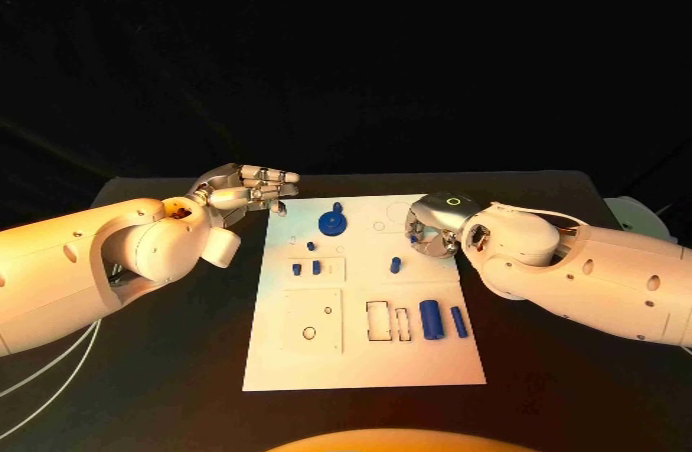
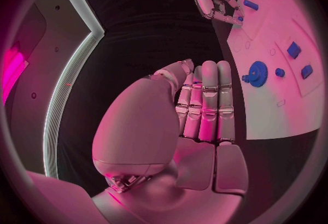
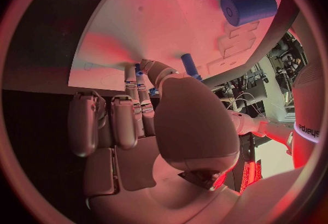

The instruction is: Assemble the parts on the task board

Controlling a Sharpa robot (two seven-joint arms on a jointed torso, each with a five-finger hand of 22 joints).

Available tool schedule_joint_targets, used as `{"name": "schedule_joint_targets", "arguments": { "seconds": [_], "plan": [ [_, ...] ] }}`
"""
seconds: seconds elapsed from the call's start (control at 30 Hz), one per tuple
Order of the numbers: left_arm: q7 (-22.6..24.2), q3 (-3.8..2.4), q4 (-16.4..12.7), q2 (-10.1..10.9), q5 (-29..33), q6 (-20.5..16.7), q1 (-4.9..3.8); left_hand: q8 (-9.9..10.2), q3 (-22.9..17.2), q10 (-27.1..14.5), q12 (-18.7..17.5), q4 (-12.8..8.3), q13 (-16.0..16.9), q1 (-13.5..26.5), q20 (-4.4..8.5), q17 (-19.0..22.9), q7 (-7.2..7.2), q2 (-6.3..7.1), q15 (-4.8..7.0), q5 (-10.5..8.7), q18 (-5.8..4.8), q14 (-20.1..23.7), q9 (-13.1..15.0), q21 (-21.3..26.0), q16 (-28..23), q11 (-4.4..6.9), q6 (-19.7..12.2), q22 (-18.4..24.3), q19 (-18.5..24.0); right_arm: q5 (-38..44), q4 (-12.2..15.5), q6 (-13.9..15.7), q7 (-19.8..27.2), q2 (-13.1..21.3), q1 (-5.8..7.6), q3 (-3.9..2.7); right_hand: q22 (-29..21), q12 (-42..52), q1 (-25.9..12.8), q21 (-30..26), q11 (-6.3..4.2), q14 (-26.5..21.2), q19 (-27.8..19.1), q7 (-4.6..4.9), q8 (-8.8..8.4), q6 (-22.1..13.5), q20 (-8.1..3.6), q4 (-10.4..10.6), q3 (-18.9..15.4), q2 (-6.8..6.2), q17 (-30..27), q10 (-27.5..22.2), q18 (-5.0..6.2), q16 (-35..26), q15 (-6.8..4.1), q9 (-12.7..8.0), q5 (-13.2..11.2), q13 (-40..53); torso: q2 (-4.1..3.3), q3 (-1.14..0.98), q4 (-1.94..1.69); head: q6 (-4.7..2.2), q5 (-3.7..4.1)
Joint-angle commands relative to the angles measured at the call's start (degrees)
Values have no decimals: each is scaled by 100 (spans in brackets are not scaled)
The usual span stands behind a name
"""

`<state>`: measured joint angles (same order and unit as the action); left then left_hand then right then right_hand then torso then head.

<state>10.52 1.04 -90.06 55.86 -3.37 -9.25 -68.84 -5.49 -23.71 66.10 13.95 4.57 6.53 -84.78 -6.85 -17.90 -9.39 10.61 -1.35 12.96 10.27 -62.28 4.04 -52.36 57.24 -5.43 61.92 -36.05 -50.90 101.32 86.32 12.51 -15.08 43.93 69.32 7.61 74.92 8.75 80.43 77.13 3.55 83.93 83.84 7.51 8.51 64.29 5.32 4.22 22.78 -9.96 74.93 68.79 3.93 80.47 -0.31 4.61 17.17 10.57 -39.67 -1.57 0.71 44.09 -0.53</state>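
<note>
So I'm sitting at the pick-up stage here. My right hand (image 1: 433,230) is hovering low over the task board's (image 1: 368,362) right edge, fingers curled down around a small blue part (image 3: 139,69). I honestly can't tell if it's actually pinching it yet. My left hand (image 1: 248,188) is idling off the board's top-left corner, fingers straight and pressed together, holding nothing. The blue gear (image 1: 335,220) is sitting near the top; two cylinders (image 1: 430,319) are lying lower right. Next I'm guessing: confirm the grip, then lift.
</note>
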Motion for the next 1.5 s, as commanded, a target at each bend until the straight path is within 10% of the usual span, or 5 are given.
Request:
{"name": "schedule_joint_targets", "arguments": {
  "seconds": [0.03,0.53,1.5],
  "plan": [
    [32,-3,-26,-3,27,161,0,-20,10,-43,13,-35,6,9,-8,-6,20,-43,1,-30,32,-36,-8,-34,30,6,-29,-6,-45,93,-15,-154,-56,-31,-39,14,904,-18,-12,45,-3,362,67,-11,20,52,-13,-15,58,58,181,66,-112,29,-59,12,-33,-8,2,-2,4,26,-7],
    [-7,-3,-22,0,17,136,-1,-17,12,-102,19,-59,3,11,-6,-10,11,-58,-5,-25,29,-20,-11,-34,31,-6,-43,-6,-50,423,-39,-176,-244,-84,-87,13,1021,-55,44,240,-36,367,145,-42,50,204,-47,-240,365,156,211,164,-154,74,-90,73,-199,-31,10,2,3,65,11],
    [-157,-3,41,3,-107,177,-2,-10,6,-207,63,-136,-3,18,1,-55,-23,-96,-8,-22,28,-124,-15,-97,130,-30,-79,-39,-118,449,338,929,-118,170,-85,-40,1137,-93,-48,453,-46,365,238,-47,48,276,-61,-425,577,165,190,252,-200,84,-100,129,-314,-38,14,2,7,43,50]
  ]
}}
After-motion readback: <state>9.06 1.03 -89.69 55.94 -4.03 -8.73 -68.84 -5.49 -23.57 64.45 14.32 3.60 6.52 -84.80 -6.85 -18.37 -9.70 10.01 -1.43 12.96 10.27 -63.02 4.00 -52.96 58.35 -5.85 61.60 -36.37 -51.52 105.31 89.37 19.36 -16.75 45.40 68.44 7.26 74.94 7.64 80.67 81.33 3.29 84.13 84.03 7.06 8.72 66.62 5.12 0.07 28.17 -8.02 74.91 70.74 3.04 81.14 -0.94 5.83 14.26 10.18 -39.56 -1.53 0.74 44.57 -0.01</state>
